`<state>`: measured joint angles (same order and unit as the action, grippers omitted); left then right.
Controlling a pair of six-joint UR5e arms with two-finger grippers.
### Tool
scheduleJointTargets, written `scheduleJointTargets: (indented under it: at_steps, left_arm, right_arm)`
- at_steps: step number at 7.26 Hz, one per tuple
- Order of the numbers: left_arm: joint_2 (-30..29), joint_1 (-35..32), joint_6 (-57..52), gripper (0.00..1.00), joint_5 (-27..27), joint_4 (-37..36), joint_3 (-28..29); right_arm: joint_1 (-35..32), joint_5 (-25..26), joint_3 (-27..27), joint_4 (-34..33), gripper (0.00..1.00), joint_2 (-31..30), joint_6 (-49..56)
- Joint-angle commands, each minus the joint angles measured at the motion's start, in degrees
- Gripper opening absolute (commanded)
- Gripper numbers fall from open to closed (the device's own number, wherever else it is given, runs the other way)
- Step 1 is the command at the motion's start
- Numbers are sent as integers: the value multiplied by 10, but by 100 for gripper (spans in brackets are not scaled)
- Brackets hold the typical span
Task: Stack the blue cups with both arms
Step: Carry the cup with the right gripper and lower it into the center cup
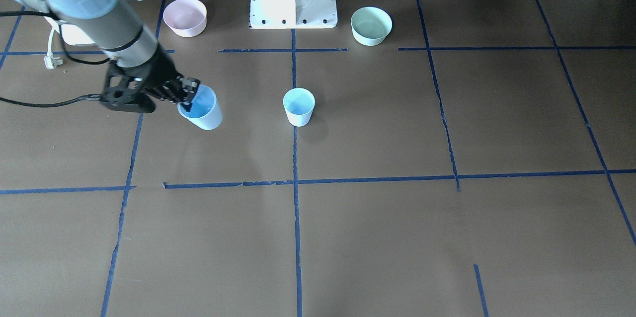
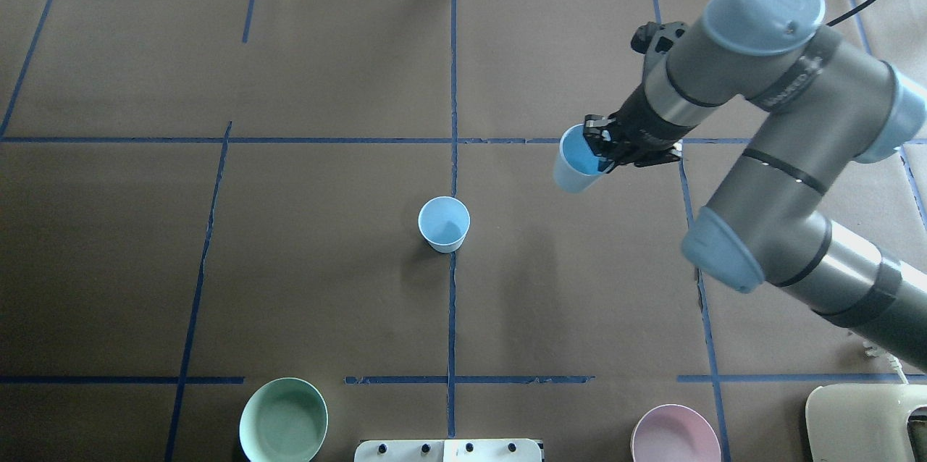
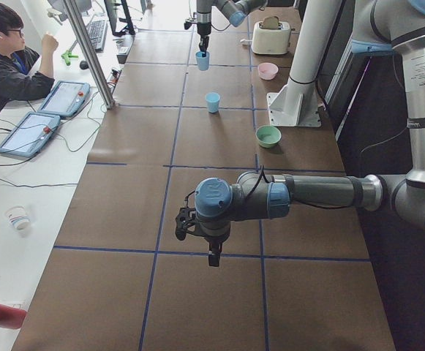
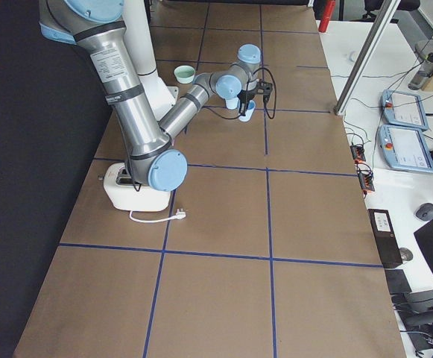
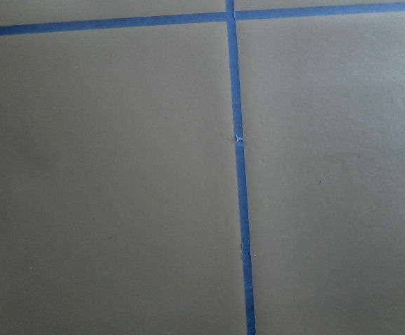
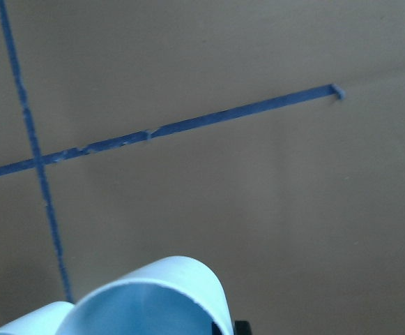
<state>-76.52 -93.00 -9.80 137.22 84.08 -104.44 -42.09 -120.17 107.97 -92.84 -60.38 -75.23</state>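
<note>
Over the brown desk [image 2: 290,281] we have our left arm [image 3: 307,194], its jaws open, and our right arm [image 2: 768,179], its jaws clenched on the rim of a tilted blue cup [image 2: 570,175] held above the surface, well apart from the other blue cup [image 2: 444,224] standing upright mid-desk.

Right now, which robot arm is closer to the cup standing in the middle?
Right. The right gripper, holding the other cup, hovers near the standing cup; the left gripper hangs far down the table.
</note>
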Motion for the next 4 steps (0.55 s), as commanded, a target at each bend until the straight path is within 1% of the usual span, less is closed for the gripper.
scheduleJointTargets:
  at_steps: [1, 2, 3, 4]
  left_arm:
    - [-1, 0, 1, 100, 1, 0, -1]
    - [-1, 0, 1, 100, 1, 0, -1]
    - [-2, 1, 1, 100, 1, 0, -1]
    - [-1, 0, 1, 100, 1, 0, -1]
  right_arm:
    - [80, 71, -11, -44, 0, 98, -125]
    - [110, 110, -25, -44, 0, 124, -154]
    - [125, 131, -48, -45, 0, 143, -163]
    - [134, 141, -69, -44, 0, 150, -164]
